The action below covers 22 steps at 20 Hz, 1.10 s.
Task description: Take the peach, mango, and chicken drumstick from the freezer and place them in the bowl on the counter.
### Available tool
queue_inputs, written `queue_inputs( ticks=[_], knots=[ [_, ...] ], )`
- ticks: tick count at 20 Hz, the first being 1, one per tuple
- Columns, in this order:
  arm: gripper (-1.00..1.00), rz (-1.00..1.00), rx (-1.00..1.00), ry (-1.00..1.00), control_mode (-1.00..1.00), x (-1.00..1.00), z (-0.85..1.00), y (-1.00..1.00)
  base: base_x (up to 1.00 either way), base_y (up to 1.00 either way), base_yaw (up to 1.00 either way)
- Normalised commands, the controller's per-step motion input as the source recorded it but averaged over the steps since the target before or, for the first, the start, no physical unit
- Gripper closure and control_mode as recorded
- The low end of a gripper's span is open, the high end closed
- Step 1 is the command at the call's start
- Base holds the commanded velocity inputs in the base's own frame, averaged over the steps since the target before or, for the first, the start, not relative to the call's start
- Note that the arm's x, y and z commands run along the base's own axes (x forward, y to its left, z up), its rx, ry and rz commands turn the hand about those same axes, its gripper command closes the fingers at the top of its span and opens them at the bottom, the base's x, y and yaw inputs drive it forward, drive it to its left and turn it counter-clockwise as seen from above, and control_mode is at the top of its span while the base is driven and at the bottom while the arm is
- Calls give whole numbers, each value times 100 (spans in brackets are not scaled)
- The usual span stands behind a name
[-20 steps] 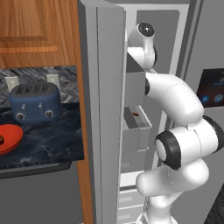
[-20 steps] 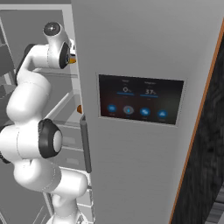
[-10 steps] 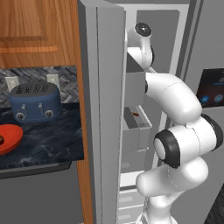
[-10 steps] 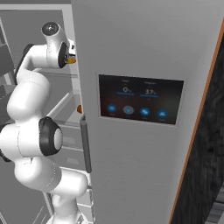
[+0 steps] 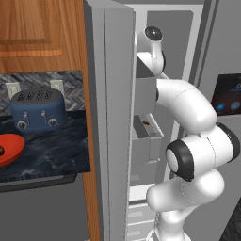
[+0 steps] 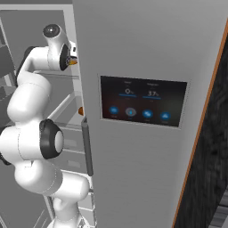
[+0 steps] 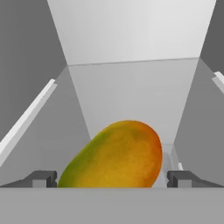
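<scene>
the arm is reached up into the open freezer (image 5: 169, 56), its hand raised high inside the white compartment beside the long grey door (image 5: 110, 117). in the hand view the mango (image 7: 114, 155) is seen close up, green on its lower left and orange-yellow toward the upper right, held tilted above the freezer drawer between the grey side walls. the tool (image 7: 112, 178) is spread wide, with one dark finger tip (image 7: 41, 178) to the left of the fruit and the other to the right; the mango fills the gap between them, and is held up off any surface. in the right base view a small orange spot (image 6: 72, 62) is glimpsed just past the hand, and the screen (image 6: 142, 101) is seen on the wider door. in the left base view the bowl (image 5: 8, 148) rests at the left edge on the dark worktop (image 5: 52, 155), with the blue toaster (image 5: 37, 110) behind it against the wall.
</scene>
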Motion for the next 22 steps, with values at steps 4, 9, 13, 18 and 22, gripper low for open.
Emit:
queue_inputs(
  ticks=[4,9,13,18,22],
  knots=[
    [-100,-1,0,0,-100,5,-1,2,0,0,0],
    [-100,-1,0,0,-100,4,-2,2,0,0,0],
    [100,0,0,1,-100,0,-22,1,0,0,0],
    [100,0,0,0,-100,2,-20,0,0,0,0],
    [100,0,0,-4,-100,1,0,0,0,0,0]
  ],
)
